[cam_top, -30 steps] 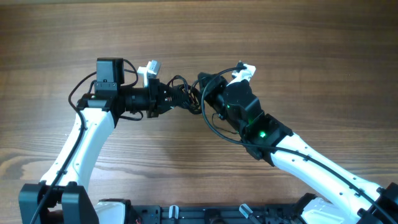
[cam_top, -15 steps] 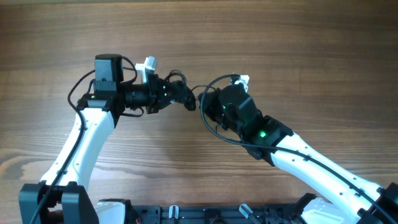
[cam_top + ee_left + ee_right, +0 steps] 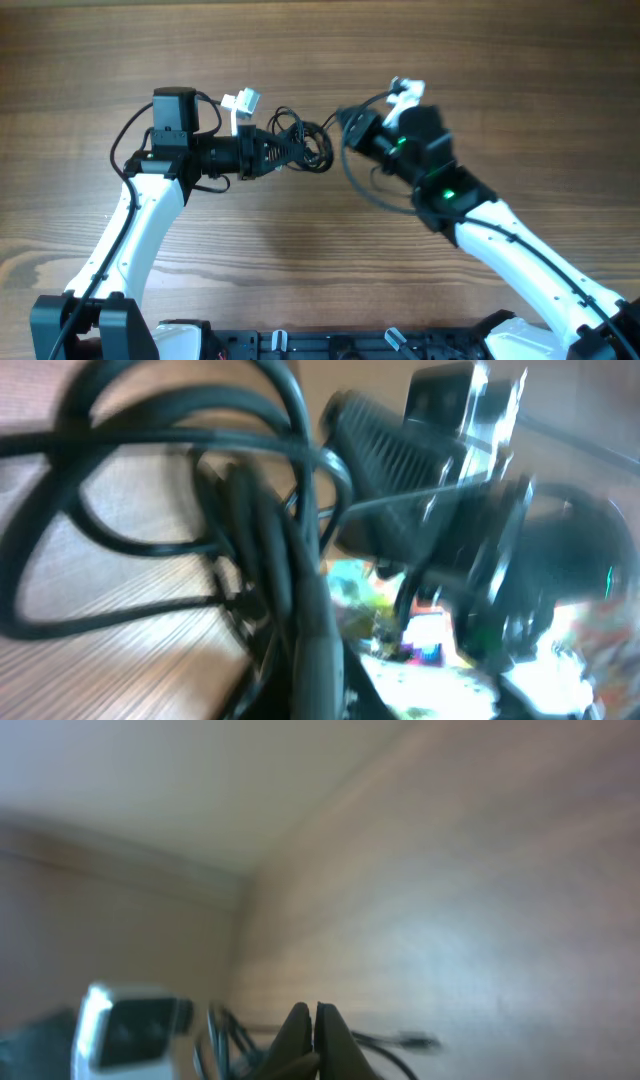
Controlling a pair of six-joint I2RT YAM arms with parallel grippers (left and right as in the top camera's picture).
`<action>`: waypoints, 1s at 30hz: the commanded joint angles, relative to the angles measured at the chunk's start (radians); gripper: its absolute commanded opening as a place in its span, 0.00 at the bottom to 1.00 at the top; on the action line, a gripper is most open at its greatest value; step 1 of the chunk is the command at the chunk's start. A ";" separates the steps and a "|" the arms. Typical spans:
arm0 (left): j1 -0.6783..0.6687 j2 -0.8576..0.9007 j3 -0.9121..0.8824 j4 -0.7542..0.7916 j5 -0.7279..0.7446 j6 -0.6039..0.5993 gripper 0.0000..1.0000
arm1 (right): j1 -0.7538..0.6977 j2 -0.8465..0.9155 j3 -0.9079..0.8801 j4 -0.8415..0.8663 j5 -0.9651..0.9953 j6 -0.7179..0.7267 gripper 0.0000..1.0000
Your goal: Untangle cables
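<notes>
Anchor with the left gripper, clenched on the bunched cables over the table, midway between the arms; hold that bunch steady, without twisting; just beyond it, watch the thin strand running taut toward the right gripper, pressed fully together, probably pinching that strand, though not plain to see; draw away from the bunch slowly, along the strand's own line; ease off if the loops cinch tighter instead of slipping free.

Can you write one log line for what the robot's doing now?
left pincer: shut on cables | right pincer: shut, close by | cables: tangled
</notes>
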 commanded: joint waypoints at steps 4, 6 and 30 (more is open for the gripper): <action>-0.006 -0.011 -0.003 -0.104 0.026 0.576 0.04 | -0.073 -0.004 0.008 0.178 -0.431 -0.019 0.04; -0.013 -0.011 -0.003 -0.132 -0.066 0.626 0.04 | -0.073 -0.004 0.008 0.241 -0.476 -0.009 0.04; -0.032 -0.011 -0.003 -0.066 0.131 0.626 0.04 | -0.068 -0.003 0.006 0.108 -0.386 0.107 0.04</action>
